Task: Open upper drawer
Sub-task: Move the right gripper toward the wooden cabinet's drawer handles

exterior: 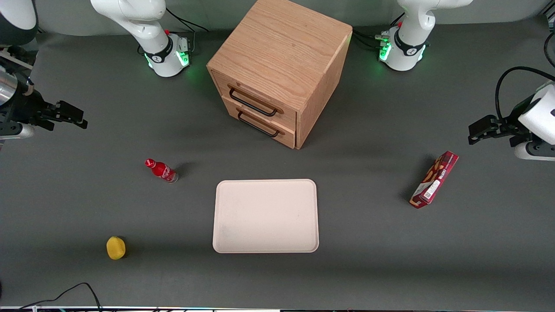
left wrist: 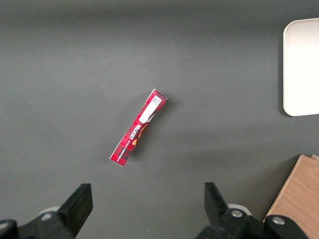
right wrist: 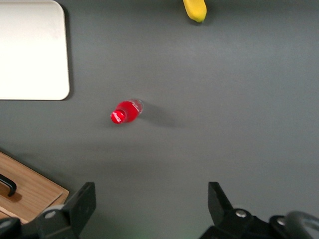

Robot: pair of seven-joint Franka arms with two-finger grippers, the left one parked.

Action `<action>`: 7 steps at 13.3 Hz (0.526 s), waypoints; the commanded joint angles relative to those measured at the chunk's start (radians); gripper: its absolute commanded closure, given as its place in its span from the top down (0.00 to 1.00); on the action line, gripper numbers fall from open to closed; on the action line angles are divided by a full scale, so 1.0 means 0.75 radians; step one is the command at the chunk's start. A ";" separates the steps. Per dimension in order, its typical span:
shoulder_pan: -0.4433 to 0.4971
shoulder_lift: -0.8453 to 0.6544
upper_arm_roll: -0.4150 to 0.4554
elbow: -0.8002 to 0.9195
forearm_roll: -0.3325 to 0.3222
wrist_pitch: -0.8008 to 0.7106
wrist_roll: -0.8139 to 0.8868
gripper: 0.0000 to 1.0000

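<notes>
The oak upper drawer (exterior: 253, 100), with its black wire handle, sits flush; the gripper (exterior: 73, 116) hovers wide apart, well off.

A red box (left wrist: 138, 127) lies flat on the dark grey table (left wrist: 75, 59), set on a slant — one short end carries a white label with a small code, and the long face shows light lettering. It lies alone, well apart from the other things. At one edge is part of a pale tray (left wrist: 301, 69) with rounded corners. At a corner is a piece of light wood — the cabinet (left wrist: 299, 199). The working gripper is not seen here.
</notes>
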 commanded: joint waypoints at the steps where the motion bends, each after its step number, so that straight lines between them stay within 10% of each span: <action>1: -0.004 -0.050 0.014 -0.041 0.002 0.028 0.038 1.00; 7: 0.010 -0.032 0.083 -0.035 0.004 0.014 0.016 1.00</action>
